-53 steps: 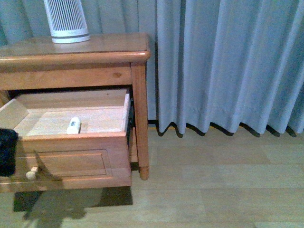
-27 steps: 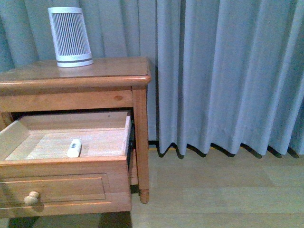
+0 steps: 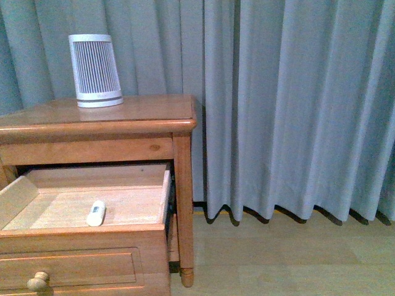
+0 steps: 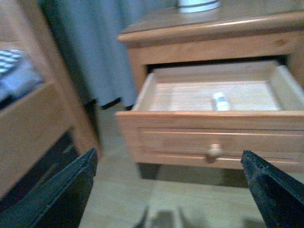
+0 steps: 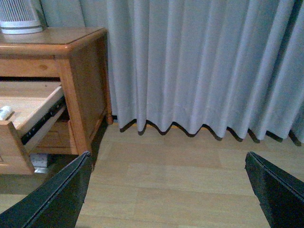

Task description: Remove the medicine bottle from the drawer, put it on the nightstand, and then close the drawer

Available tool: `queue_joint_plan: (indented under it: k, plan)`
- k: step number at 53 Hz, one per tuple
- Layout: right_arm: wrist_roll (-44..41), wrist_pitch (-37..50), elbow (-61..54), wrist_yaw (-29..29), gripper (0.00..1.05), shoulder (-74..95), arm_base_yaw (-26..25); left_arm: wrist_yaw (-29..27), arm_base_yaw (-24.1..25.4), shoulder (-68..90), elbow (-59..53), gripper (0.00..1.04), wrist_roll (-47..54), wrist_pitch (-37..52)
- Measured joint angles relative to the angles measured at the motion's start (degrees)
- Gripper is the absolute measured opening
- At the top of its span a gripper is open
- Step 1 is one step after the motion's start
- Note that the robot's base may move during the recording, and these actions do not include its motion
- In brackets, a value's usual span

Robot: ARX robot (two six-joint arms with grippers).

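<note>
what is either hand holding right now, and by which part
Nothing. The left hand and right hand are both open and empty; the medicine bottle lies in the drawer.

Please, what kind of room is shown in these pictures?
Most likely a bedroom: a wooden nightstand with an open drawer stands before floor-length grey curtains, and what looks like a bed frame is beside it.
</note>
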Motion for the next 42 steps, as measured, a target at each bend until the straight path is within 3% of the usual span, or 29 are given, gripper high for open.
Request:
queue_joint_plan:
  k: [3, 7, 24, 42]
  plan:
    - [0.0, 0.0, 0.0, 0.02, 0.98, 0.0, 0.0, 7.89, 3.58, -3.08, -2.29, 0.8, -2.43, 0.09]
    - [0.0, 0.0, 0.0, -0.07, 0.98, 0.0, 0.0, 13.14, 5.14, -4.09, -2.58, 0.66, -4.31, 0.33]
    - [0.0, 0.0, 0.0, 0.0, 0.98, 0.0, 0.0, 13.88, 5.44, -4.44, -2.58, 0.05, -5.95, 0.39]
    - [0.0, 0.0, 0.0, 0.0, 0.98, 0.0, 0.0, 13.88, 5.44, -4.44, -2.58, 0.03, -6.16, 0.39]
